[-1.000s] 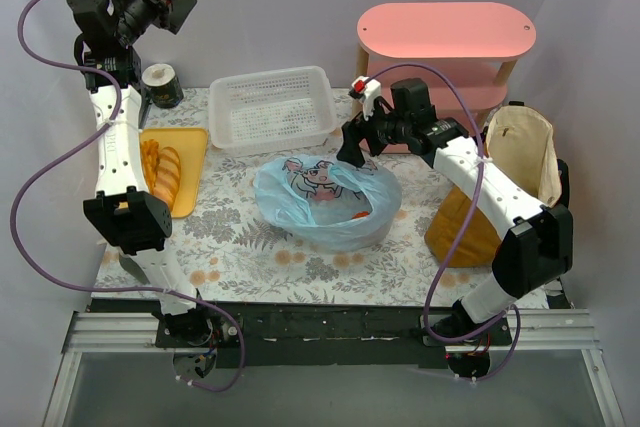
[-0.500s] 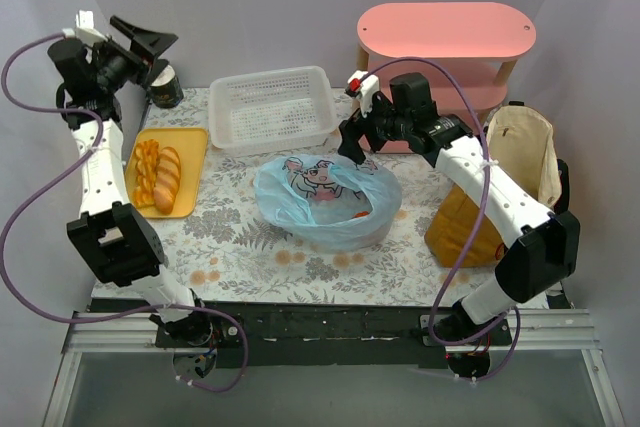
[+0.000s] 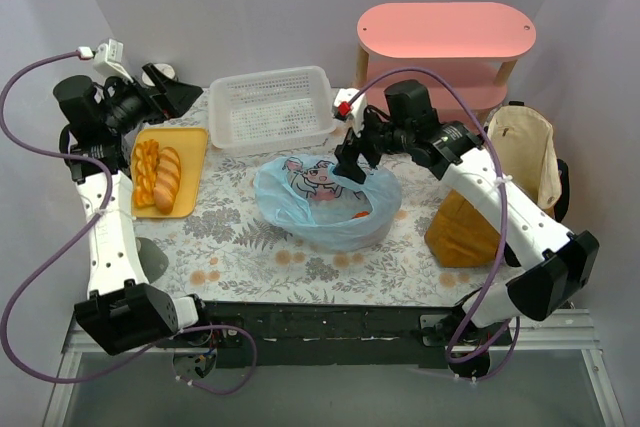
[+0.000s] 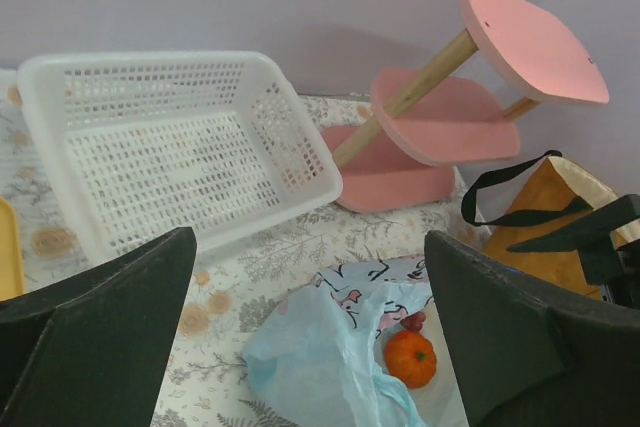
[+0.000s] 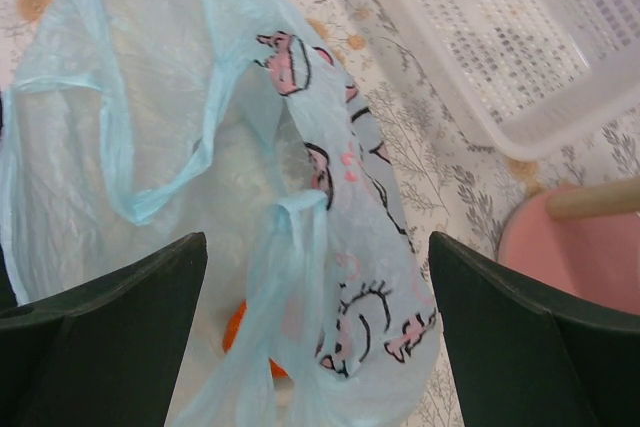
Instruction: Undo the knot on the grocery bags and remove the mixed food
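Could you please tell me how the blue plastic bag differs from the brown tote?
The blue plastic bag is thin, translucent and cartoon-printed; the tote is opaque fabric with black straps. The bag sits centrally, the tote at the right edge. An orange fruit shows in the bag; the tote's contents are hidden. Both gape open.

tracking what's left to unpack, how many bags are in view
2. The pale blue plastic bag lies open in the middle, in front of the white basket; the mustard-brown tote stands at the right, beside the pink stool. No others show.
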Robot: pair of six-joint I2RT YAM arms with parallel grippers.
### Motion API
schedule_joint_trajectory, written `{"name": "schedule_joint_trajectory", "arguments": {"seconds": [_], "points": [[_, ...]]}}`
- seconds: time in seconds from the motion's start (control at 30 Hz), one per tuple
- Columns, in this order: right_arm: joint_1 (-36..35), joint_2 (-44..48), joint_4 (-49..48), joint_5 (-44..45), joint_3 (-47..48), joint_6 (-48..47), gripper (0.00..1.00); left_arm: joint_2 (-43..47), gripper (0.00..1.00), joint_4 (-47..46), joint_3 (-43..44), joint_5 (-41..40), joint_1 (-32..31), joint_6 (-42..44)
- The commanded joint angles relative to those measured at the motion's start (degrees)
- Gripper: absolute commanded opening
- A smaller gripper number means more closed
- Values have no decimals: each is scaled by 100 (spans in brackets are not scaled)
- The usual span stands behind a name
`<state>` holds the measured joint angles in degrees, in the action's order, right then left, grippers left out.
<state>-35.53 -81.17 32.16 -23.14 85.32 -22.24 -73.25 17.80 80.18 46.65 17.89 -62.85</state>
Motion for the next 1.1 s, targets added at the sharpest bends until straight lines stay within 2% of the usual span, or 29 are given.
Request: {"name": "schedule_joint_trajectory", "arguments": {"seconds": [0.0, 0.07, 0.13, 0.2, 0.27, 0.3, 0.37, 0.43, 0.5, 0.53, 0.67, 0.8, 1.0, 1.07], "points": [[-471, -382, 283, -62, 591, -361, 98, 84, 98, 39, 85, 81, -13, 467], [-569, -496, -42, 89, 696, -133, 98, -109, 98, 414, 225, 168, -136, 457], [-806, -811, -9, 423, 941, 88, 98, -443, 98, 828, 559, 274, -285, 659], [-1060, -1032, 193, 415, 1258, 10, 98, -505, 98, 900, 499, 379, -452, 634], [-1219, -1304, 395, 215, 1382, -402, 98, -576, 98, 891, 525, 703, -715, 886], [-1324, -1366, 579, -257, 1374, -578, 98, -646, 98, 953, 568, 774, -812, 1010], [-1404, -1358, 494, -385, 1068, -590, 96, -856, 98, 1163, 727, 828, -1084, 1431], [-1544, -1175, 414, -192, 330, -553, 89, -1075, 98, 1391, 832, 810, -1287, 1801], [-1676, -920, 361, 184, -250, -799, 85, -1173, 98, 1656, 824, 757, -1560, 2143], [-1685, -614, 274, 300, -853, -834, 85, -1226, 98, 1735, 806, 749, -1639, 2224], [-1686, -32, 194, 582, -2034, -922, 82, -1279, 98, 1937, 272, 687, -2226, 2514], [-1703, 188, 142, 537, -2494, -879, 82, -1200, 98, 2017, -292, 459, -2755, 2541], [-1659, 268, -70, 1836, -2283, -931, 83, -928, 98, 2166, -731, 529, -2896, 2654], [-1598, 277, -113, 2023, -2326, -975, 83, -866, 98, 2192, -837, 652, -2896, 2760]]}}
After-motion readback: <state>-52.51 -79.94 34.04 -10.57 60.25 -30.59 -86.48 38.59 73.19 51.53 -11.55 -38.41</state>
